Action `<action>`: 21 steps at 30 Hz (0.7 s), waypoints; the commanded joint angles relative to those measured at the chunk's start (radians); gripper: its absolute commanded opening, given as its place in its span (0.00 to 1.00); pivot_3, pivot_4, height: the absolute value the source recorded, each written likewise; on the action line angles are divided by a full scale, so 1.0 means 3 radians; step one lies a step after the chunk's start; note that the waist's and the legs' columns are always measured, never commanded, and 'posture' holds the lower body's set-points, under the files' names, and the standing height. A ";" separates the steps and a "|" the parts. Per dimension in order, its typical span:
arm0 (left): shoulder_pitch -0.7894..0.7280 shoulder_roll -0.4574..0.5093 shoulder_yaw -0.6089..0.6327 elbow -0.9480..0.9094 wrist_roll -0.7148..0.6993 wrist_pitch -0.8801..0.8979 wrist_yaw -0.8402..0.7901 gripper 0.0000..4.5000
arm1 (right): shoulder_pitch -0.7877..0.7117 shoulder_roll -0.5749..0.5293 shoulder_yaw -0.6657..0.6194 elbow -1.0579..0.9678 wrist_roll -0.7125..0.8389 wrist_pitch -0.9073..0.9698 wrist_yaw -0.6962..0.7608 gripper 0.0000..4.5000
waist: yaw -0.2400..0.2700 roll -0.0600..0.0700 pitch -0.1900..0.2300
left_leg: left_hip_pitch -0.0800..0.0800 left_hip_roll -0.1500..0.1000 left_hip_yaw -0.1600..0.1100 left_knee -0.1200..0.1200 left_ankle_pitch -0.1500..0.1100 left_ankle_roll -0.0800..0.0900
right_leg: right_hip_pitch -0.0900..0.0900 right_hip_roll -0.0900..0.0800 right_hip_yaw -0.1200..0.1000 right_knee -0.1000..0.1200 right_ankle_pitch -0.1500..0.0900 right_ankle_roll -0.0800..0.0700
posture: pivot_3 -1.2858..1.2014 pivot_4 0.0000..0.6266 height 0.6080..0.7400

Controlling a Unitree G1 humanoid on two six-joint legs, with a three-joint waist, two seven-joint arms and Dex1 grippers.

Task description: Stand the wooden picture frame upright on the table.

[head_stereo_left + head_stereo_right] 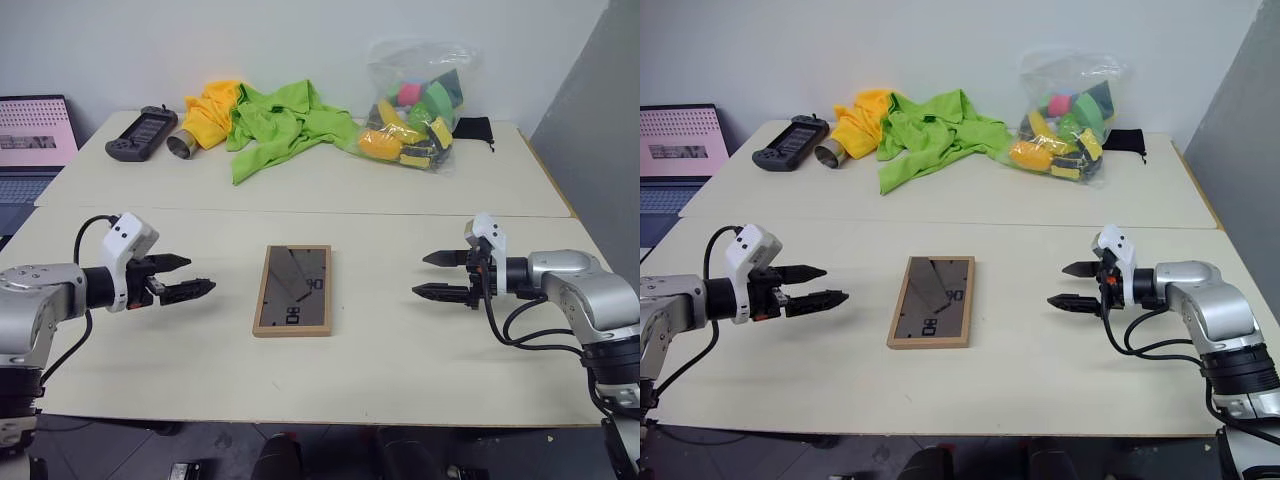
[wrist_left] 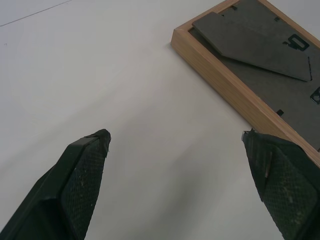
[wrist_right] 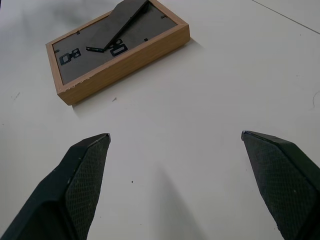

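The wooden picture frame point(image 1: 293, 290) lies flat in the middle of the cream table point(image 1: 400, 350), its dark back panel with a folded stand facing up. In the wrist views the picture frame point(image 2: 260, 65) point(image 3: 117, 47) shows light-wood edges around that grey backing. My left gripper point(image 1: 188, 277) hovers to the frame's left, fingers open and empty, pointing toward it. My right gripper point(image 1: 437, 275) hovers to the frame's right, also open and empty, pointing back at the frame. Neither touches it.
At the table's far side lie a black handheld gadget point(image 1: 142, 133), a metal cup point(image 1: 183, 146), yellow cloth point(image 1: 210, 112), green cloth point(image 1: 285, 125) and a clear bag of colourful items point(image 1: 415, 105). A laptop point(image 1: 35, 140) stands at far left.
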 commanded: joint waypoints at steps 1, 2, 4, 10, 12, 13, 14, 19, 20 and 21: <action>-0.0082 0.0030 0.0009 0.0002 0.0029 -0.0052 -0.0021 1.00 | -0.0078 -0.0010 -0.0036 -0.0040 0.0015 -0.0040 0.0022 0.99 | 0.0000 0.0000 0.0000 | 0.0000 0.0000 0.0000 0.0000 0.0000 0.0000 | 0.0000 0.0000 0.0000 0.0000 0.0000 0.0000 | 0.52 0.24 1.00; -0.0089 0.0022 0.0008 0.0002 0.0019 -0.0017 -0.0017 1.00 | -0.0075 -0.0008 -0.0036 -0.0042 0.0013 -0.0043 0.0018 0.99 | 0.0000 0.0000 0.0000 | 0.0000 0.0000 0.0000 0.0000 0.0000 0.0000 | 0.0000 0.0000 0.0000 0.0000 0.0000 0.0000 | 0.52 0.24 1.00; -0.0100 -0.0004 0.0017 0.0008 0.0017 -0.0002 0.0012 1.00 | -0.0063 0.0013 -0.0038 -0.0030 -0.0015 -0.0078 -0.0028 0.99 | -0.0001 0.0000 0.0000 | 0.0000 0.0000 0.0000 0.0000 0.0000 0.0000 | 0.0000 0.0000 0.0000 0.0000 0.0000 0.0000 | 0.52 0.24 1.00; -0.0102 -0.0006 0.0036 0.0049 0.0008 0.0024 -0.0002 1.00 | -0.0024 0.0049 -0.0026 -0.0045 -0.0062 -0.0127 -0.0102 0.99 | 0.0000 0.0000 0.0000 | 0.0000 0.0000 0.0000 0.0000 0.0000 0.0000 | 0.0000 0.0000 0.0000 0.0001 0.0000 0.0000 | 0.52 0.24 1.00; -0.0105 0.0000 0.0037 0.0058 0.0016 0.0019 0.0001 1.00 | -0.0008 0.0062 -0.0022 -0.0073 -0.0053 -0.0120 -0.0119 0.99 | -0.0001 0.0000 0.0000 | 0.0000 0.0000 0.0000 0.0000 0.0000 0.0000 | 0.0000 0.0000 0.0000 0.0001 0.0000 0.0000 | 0.52 0.24 1.00; -0.0107 0.0001 0.0036 0.0061 0.0020 0.0016 0.0003 1.00 | -0.0004 0.0067 -0.0022 -0.0081 -0.0052 -0.0116 -0.0122 0.99 | -0.0001 0.0000 0.0000 | 0.0000 0.0000 0.0000 0.0001 0.0000 0.0000 | 0.0000 0.0000 0.0000 0.0001 0.0000 0.0000 | 0.52 0.24 1.00; -0.0109 0.0002 0.0034 0.0063 0.0022 0.0014 0.0001 1.00 | 0.0000 0.0074 -0.0020 -0.0086 -0.0051 -0.0116 -0.0123 0.99 | -0.0001 0.0000 0.0000 | 0.0000 0.0000 0.0000 0.0001 0.0000 0.0000 | 0.0000 0.0000 0.0000 0.0001 0.0000 0.0000 | 0.52 0.24 1.00; -0.0121 0.0006 -0.0002 0.0074 0.0043 -0.0003 -0.0015 1.00 | 0.0003 0.0101 -0.0006 -0.0080 -0.0071 -0.0144 -0.0130 0.99 | -0.0001 0.0000 0.0000 | 0.0000 0.0000 0.0000 0.0001 0.0000 0.0000 | 0.0000 0.0000 0.0000 0.0002 0.0000 0.0000 | 0.52 0.24 1.00; -0.0121 0.0004 -0.0014 0.0075 0.0047 -0.0005 -0.0022 1.00 | 0.0009 0.0099 0.0016 -0.0091 -0.0090 -0.0164 -0.0121 0.99 | -0.0001 0.0000 0.0000 | 0.0000 0.0000 0.0000 0.0001 0.0000 0.0000 | 0.0000 0.0000 0.0000 0.0002 0.0000 0.0000 | 0.52 0.24 1.00; -0.0123 0.0000 -0.0025 0.0078 0.0053 -0.0007 -0.0026 1.00 | 0.0016 0.0098 0.0036 -0.0109 -0.0098 -0.0173 -0.0110 0.99 | 0.0000 0.0000 0.0000 | 0.0000 0.0000 0.0000 0.0001 0.0000 0.0000 | 0.0000 0.0000 0.0000 0.0002 0.0000 0.0000 | 0.52 0.24 1.00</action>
